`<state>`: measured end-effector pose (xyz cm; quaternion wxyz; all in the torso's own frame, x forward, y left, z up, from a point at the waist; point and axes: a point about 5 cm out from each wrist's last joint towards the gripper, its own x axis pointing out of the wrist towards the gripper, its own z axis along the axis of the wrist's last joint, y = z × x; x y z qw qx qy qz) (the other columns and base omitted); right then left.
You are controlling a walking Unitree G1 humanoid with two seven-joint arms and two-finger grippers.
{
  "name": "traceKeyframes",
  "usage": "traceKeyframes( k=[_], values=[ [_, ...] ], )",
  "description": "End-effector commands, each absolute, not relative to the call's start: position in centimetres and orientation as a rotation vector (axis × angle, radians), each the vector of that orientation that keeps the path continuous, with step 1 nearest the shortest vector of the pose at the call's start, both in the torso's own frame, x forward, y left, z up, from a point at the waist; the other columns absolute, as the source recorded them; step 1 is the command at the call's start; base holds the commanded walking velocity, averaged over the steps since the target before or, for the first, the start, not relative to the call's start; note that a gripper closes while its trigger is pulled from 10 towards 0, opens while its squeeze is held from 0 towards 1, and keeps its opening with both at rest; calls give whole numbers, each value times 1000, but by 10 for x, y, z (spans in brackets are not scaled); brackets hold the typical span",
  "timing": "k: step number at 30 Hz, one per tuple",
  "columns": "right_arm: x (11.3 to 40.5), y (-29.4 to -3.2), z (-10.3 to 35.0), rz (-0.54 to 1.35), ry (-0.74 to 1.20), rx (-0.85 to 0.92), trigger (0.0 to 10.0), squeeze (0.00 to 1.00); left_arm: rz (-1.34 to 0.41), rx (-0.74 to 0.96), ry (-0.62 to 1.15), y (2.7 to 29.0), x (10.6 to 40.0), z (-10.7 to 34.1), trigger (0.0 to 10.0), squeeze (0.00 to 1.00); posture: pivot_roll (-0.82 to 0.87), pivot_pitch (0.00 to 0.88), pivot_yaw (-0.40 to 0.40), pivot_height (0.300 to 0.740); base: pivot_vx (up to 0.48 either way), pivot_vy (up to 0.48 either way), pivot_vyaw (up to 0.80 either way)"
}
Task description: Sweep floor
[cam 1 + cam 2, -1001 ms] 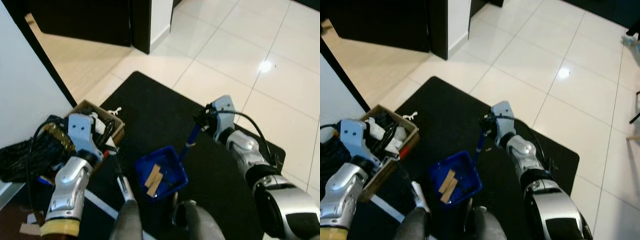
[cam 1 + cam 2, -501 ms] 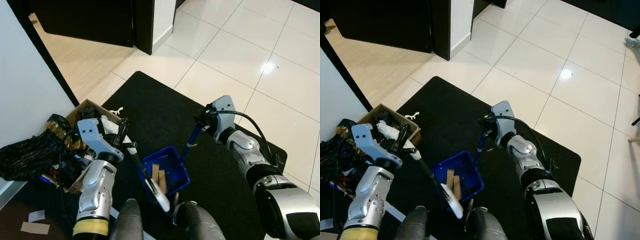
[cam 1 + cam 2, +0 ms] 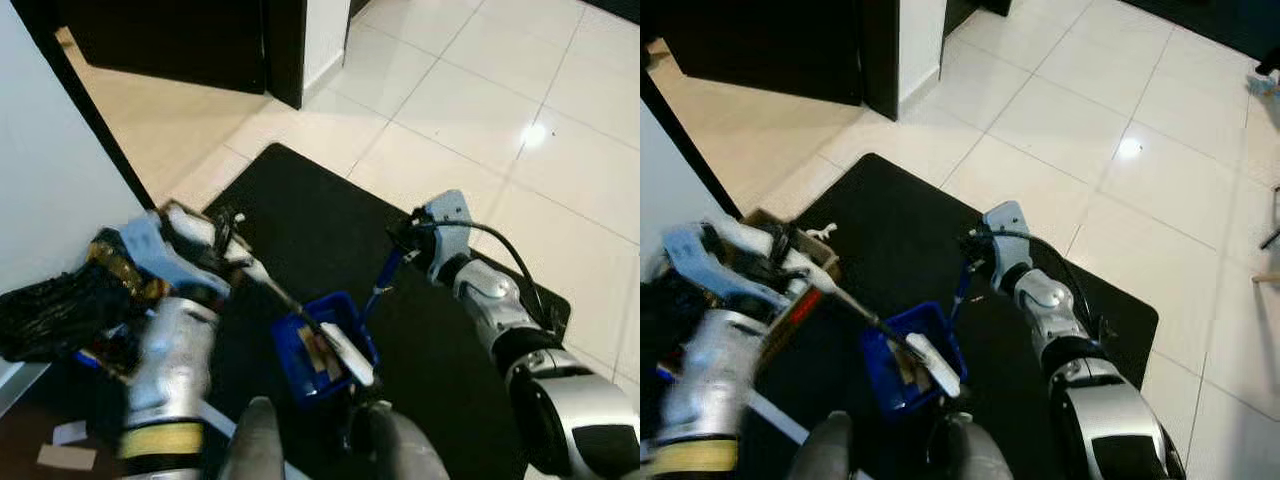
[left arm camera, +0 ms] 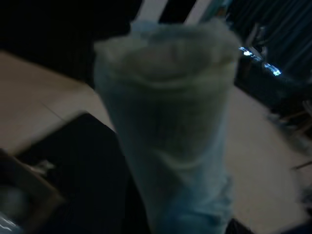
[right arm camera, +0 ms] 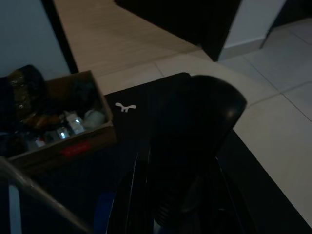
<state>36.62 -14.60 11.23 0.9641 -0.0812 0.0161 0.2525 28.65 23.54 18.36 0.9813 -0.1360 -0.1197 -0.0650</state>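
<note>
A blue dustpan (image 3: pixel 296 347) lies on the black mat (image 3: pixel 300 215) just ahead of my feet, with strips of cardboard (image 3: pixel 320 350) in it. My right gripper (image 3: pixel 405 240) is shut on its upright blue handle (image 3: pixel 383 275), which looks dark and close in the right wrist view (image 5: pixel 195 146). My left gripper (image 3: pixel 222 243), blurred with motion, is shut on a hand brush. Its handle slants down across the pan. The white brush head (image 3: pixel 348 357) is at the pan's near right edge. In the left wrist view the brush (image 4: pixel 170 146) is a pale blur.
An open cardboard box (image 3: pixel 180 212) full of clutter stands at the mat's left edge, beside a black bag (image 3: pixel 45 315) against the white wall. Paper scraps (image 3: pixel 60 445) lie at lower left. Pale tiles (image 3: pixel 470 110) spread ahead and right; a dark doorway (image 3: pixel 170 40) is beyond.
My left arm has swung the brush rightwards, from beside the box to across the dustpan; the brush head now sits at the pan's right edge. The right gripper and pan have stayed put.
</note>
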Motion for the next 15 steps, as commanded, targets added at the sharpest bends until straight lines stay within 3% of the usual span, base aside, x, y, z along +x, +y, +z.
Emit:
traceKeyframes(
  k=[1, 7, 15],
  values=[
    [364, -158, 107, 466, 53, -155, 10000, 0, -72, -246, -145, 250, 280, 182, 10000, 0, 355, 239, -120, 740, 0, 0, 0],
    [363, -163, 107, 428, 41, -135, 10000, 0, 16, -272, -76, 281, 260, 205, 10000, 0, 373, 243, -107, 740, 0, 0, 0],
    [364, -170, 115, 343, -44, -49, 10000, 0, 120, -154, 6, 284, 245, 193, 10000, 0, 382, 230, -96, 740, 0, 0, 0]
  ],
)
